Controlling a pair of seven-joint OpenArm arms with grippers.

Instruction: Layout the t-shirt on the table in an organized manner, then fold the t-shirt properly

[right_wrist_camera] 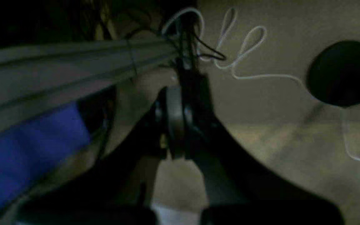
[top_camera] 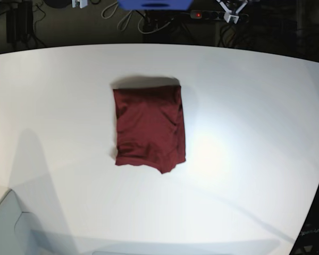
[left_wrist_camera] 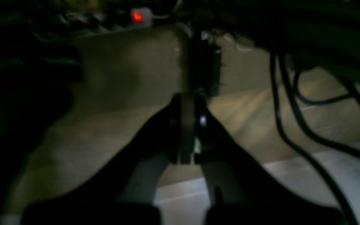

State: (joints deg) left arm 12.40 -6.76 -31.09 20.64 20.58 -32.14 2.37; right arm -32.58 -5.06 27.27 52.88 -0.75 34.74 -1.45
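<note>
One white table [top_camera: 255, 133] bears one folded t-shirt [top_camera: 149, 127].

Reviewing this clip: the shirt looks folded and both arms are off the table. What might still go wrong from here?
1. The t-shirt is folded into a compact rectangle, but its near edge is uneven with a corner poking out; it may not count as a proper fold.
2. Both wrist views show cables hanging near the shut left gripper and right gripper; moving either arm might snag one.
</note>
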